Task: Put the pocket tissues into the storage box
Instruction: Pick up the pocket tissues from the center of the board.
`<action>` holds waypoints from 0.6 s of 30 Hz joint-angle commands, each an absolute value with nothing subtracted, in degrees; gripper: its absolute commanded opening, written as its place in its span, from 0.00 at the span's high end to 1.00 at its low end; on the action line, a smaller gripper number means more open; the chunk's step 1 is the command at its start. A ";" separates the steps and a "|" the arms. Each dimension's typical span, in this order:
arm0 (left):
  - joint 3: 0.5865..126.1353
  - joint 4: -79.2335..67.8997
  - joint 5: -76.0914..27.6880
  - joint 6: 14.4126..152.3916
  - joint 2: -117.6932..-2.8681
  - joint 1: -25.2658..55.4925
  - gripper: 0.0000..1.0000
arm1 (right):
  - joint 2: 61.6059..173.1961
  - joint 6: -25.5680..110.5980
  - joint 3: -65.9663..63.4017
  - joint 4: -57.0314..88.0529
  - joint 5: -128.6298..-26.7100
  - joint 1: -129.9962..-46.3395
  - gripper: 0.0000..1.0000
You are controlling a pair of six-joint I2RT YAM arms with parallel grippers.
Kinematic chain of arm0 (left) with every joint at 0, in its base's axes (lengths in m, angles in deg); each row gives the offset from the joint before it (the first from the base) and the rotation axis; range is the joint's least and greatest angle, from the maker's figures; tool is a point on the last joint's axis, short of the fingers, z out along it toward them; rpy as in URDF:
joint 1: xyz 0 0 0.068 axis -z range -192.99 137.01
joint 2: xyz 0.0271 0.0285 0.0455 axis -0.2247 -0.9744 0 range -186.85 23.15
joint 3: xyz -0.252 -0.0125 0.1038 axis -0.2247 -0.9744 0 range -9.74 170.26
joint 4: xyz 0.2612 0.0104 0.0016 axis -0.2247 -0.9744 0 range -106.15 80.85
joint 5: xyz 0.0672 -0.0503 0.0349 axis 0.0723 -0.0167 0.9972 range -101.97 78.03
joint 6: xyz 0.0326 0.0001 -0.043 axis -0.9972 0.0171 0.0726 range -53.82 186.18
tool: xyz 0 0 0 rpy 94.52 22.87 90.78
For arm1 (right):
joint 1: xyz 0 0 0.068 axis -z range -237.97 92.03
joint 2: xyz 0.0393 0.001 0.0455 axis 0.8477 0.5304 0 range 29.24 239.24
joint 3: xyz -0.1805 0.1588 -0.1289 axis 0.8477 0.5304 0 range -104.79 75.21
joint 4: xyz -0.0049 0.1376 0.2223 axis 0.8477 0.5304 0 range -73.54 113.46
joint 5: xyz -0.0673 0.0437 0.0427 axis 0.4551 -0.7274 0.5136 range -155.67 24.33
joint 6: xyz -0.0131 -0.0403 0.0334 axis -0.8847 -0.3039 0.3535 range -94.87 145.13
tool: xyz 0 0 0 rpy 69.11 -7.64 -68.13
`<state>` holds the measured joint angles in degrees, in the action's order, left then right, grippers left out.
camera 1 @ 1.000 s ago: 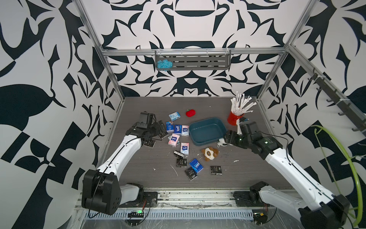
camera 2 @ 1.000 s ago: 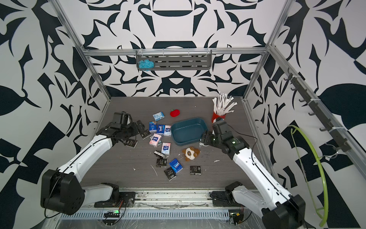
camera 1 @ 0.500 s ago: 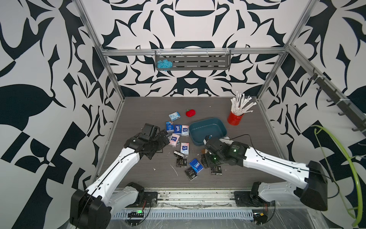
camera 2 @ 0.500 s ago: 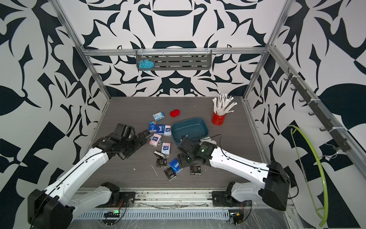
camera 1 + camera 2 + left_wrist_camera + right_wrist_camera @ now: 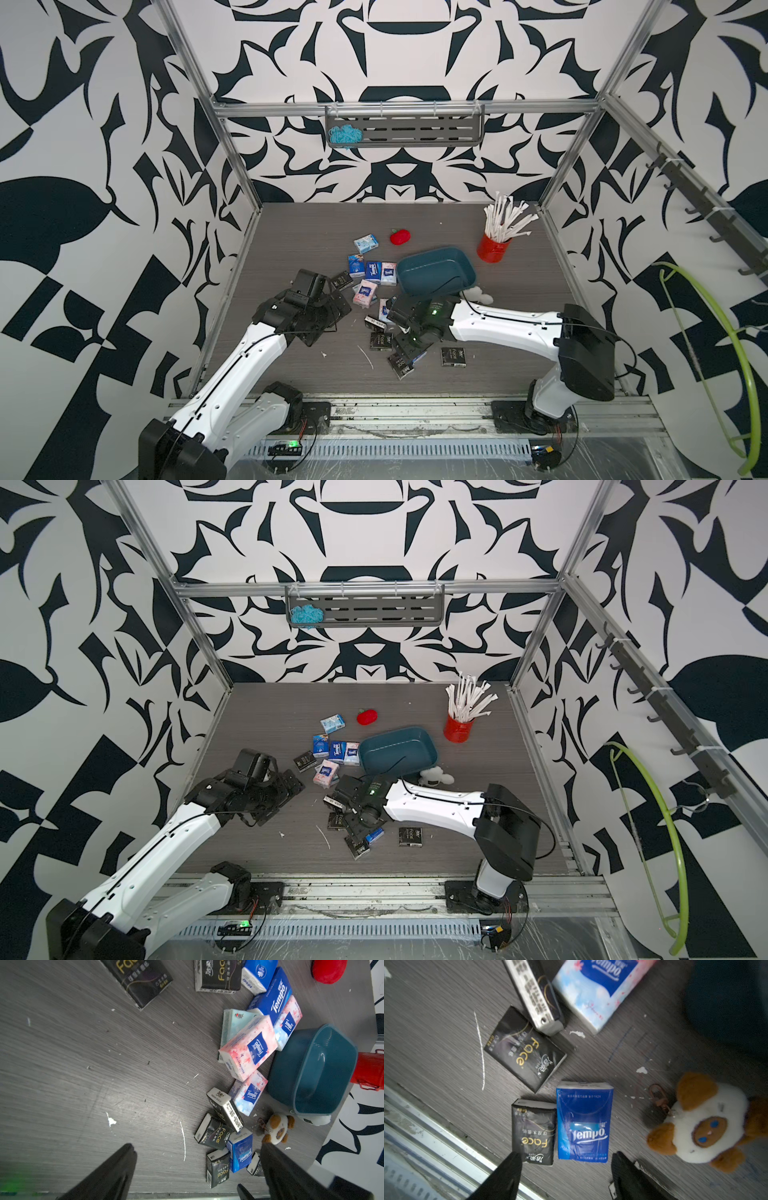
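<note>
Both top views look steeply down from high at the front, taking in the whole worktop and back wall. The 2 wrist views sit close above the worktop, facing down, the right one nearer. Both show the blue Tempo pack and brown-and-white plush.

Storage box: dark teal, plain.
Pocket tissues: some pink and pale blue with a blossom print and a dark blue label; some royal blue with white lettering; some black with gold lettering.
Worktop: grey wood grain, flecked with white.
Walls: white with large dark navy leaf shapes.
Cup: red.
Sticks: white.
Plush toy: white and brown, blue eyes.
</note>
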<state>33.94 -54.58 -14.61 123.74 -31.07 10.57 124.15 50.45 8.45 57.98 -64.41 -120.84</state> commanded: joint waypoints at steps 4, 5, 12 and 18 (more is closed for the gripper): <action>31.60 -58.51 -14.94 126.71 -24.78 10.66 0.00 | 125.01 46.59 9.10 57.50 -63.17 -121.03 0.22; 31.49 -59.19 -14.64 126.90 -24.08 10.66 0.00 | 125.28 46.51 9.41 57.05 -63.21 -120.94 0.22; 31.05 -62.64 -14.05 127.62 -20.72 10.66 0.00 | 127.62 45.74 10.35 53.67 -62.00 -120.98 0.24; 31.12 -63.66 -14.25 127.92 -20.05 10.66 0.00 | 130.66 45.21 9.82 52.91 -61.79 -120.98 0.28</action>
